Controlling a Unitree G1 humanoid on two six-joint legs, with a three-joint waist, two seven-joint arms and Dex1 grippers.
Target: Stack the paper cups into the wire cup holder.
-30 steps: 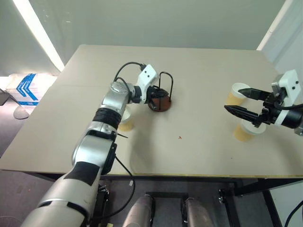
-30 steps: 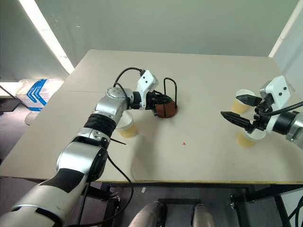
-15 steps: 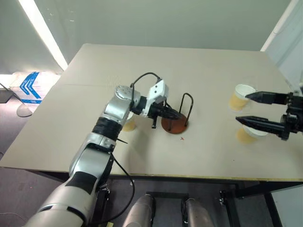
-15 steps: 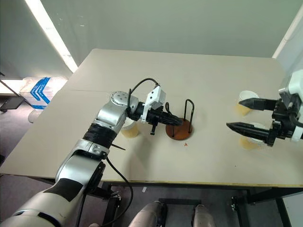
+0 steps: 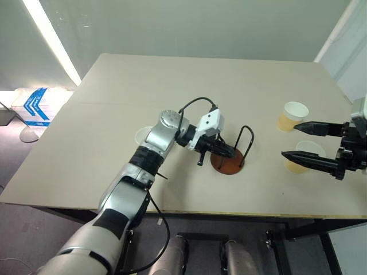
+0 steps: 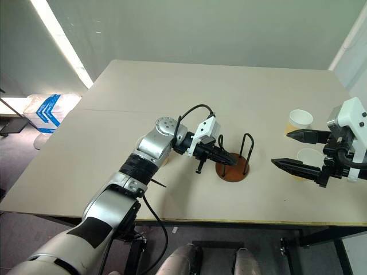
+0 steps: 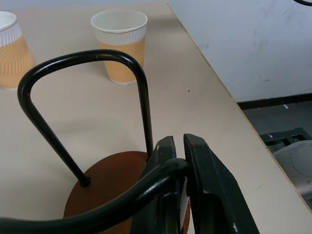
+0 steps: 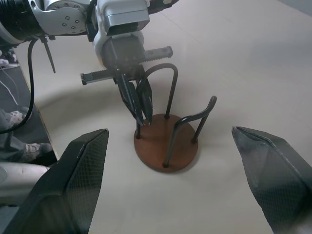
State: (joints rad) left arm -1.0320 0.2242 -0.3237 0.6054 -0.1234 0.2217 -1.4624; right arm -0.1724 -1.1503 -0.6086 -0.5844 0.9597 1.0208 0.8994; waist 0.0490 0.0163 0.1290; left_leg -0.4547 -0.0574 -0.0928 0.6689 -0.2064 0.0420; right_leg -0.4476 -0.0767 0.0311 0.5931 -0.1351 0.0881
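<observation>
Gripping one of the black wire loops, the left gripper (image 5: pixel 228 152) has its two fingers (image 7: pixel 168 161) pinched tight on the wire cup holder (image 5: pixel 229 162), which sits on its rust-brown disc near the middle of the table (image 5: pixel 189 86), toward the front edge. From the left wrist view the wire runs right between the closed fingers, and a second loop arches upright on the disc's far side.

Over on the robot's right, the right gripper (image 5: pixel 302 141) hangs above the table with its fingers spread wide apart and nothing between them. Its fingertips point toward the holder from well apart. Two paper cups stand upright just beside it: one cup (image 5: pixel 292 115) farther back on the table, and a nearer cup (image 5: pixel 303 156) partly hidden behind the lower finger. That finger does not touch it.

A third cup (image 5: pixel 144 136) stands on the robot's left, mostly hidden behind the left forearm, only its white rim peeking out. Beyond the table's left edge, a white and blue box (image 5: pixel 31 105) lies on the floor.
</observation>
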